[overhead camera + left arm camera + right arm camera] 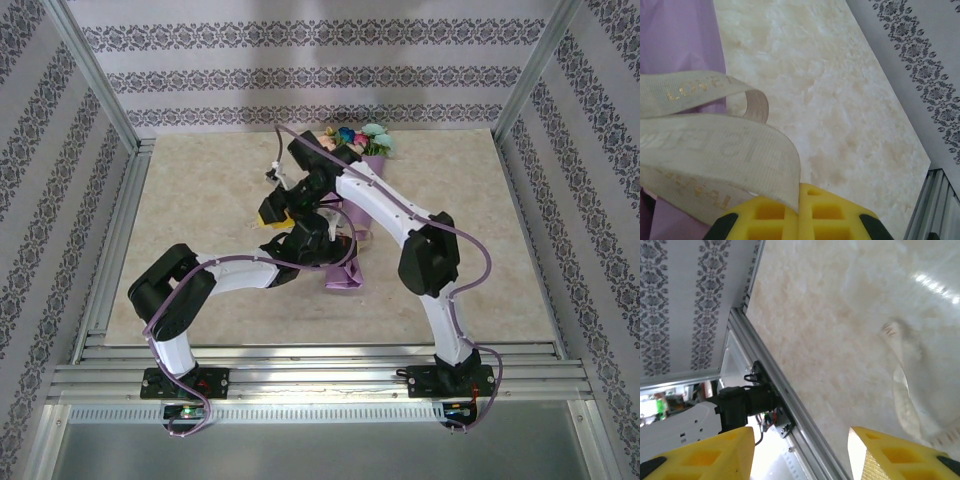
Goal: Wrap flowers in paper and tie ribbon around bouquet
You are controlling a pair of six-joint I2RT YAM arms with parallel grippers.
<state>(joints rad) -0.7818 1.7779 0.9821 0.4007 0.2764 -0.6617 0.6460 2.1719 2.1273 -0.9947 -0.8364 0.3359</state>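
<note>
Closest to the lens, in the left wrist view, our left pincer has its yellow fingers pressed together on the ribbon, whose cream band with gold lettering rises out of the grip and curls into a loose loop. Just beyond that loop lies the lilac paper, with bare marbled worktop past it. Our right pincer stands with its fingers apart and nothing between them, above bare worktop, facing a metal rail along one edge. From above, we see the bouquet lying about the middle of the worktop, the narrow end of its cone toward the near edge and the flowers poking out of the wide end close to the far edge. The left arm and the right arm cross over its middle and hide where the ribbon meets the cone. We judge that the wrapping is done and the ribbon step is in hand. The next move, as we read it, calls for the right pincer to turn to the free loop, close on it and draw it about the cone against the left's hold, gently enough that the thin paper neither creases nor unrolls.
</note>
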